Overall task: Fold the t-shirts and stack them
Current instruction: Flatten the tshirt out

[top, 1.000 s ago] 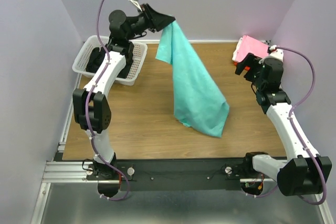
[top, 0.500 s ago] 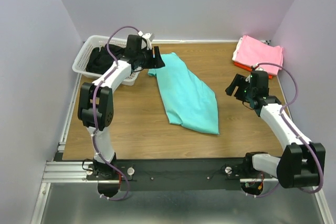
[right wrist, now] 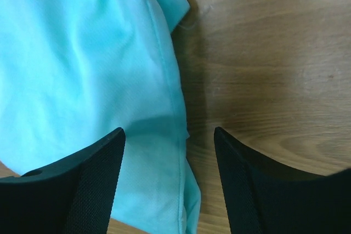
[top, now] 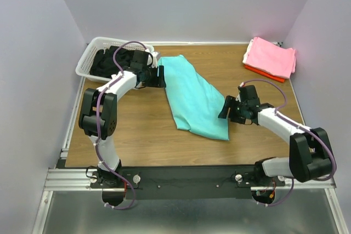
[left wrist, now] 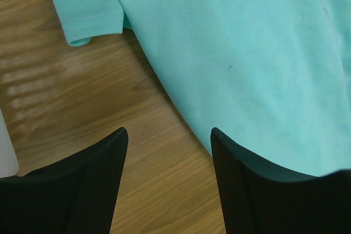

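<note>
Spreading the bunched turquoise shirt [top: 194, 97] flat on the bench [top: 137, 127] comes first, I think. Left fingers [left wrist: 82, 190] and right fingers [right wrist: 71, 184] are spread apart, holding nothing, at the shirt's edges. Each should pinch a corner.

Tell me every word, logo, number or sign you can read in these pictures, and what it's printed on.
No readable text anywhere in the three views.
Turquoise t-shirt: plain cloth, no print or label showing.
Pink t-shirt, lying on a red-orange t-shirt: both plain.
White basket: no marking visible.
Left arm and right arm: no lettering legible.
</note>
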Tool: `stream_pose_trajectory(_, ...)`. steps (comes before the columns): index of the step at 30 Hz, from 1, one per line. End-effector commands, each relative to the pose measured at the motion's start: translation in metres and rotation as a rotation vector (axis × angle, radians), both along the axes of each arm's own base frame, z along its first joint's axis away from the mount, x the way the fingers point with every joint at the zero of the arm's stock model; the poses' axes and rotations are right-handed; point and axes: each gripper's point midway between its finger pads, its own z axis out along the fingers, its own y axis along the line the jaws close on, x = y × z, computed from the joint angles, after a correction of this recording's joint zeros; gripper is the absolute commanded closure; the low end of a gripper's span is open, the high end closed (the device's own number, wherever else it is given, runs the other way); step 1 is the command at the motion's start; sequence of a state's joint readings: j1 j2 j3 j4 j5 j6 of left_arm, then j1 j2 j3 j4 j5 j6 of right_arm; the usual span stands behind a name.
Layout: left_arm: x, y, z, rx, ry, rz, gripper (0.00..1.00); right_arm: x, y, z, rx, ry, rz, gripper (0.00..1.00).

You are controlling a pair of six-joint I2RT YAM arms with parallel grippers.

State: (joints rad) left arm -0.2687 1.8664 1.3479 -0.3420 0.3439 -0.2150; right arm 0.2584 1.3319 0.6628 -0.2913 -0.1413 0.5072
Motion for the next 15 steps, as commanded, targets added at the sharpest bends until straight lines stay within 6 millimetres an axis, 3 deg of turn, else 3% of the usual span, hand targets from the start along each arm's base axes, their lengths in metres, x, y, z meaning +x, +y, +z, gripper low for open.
stream_pose_trajectory(1, 0.002, 0.005, 0.015, 0.032, -0.054, -0.007, 0.3, -0.019, 0.004, -0.021, 0.018, 0.095, 0.01, 0.28)
stream_pose_trajectory(5, 0.005, 0.003, 0.012, 0.026, -0.052, -0.005, 0.3, -0.024, 0.006, -0.033, 0.015, 0.137, 0.04, 0.41)
stream_pose_trajectory(7, 0.008, 0.002, 0.012, 0.024, -0.055, -0.006, 0.31, -0.021, 0.011, -0.032, 0.031, 0.139, 0.069, 0.59)
stream_pose_trajectory(8, 0.01, 0.002, 0.012, 0.024, -0.056, -0.004, 0.32, -0.019, 0.013, -0.029, 0.038, 0.136, 0.075, 0.81)
stream_pose_trajectory(10, 0.015, 0.001, 0.015, 0.025, -0.065, -0.001, 0.32, -0.007, 0.015, -0.018, 0.038, 0.104, 0.075, 0.99)
stream_pose_trajectory(15, 0.03, 0.008, 0.01, 0.074, -0.065, 0.041, 0.33, 0.03, -0.016, 0.026, -0.123, 0.01, -0.069, 1.0)
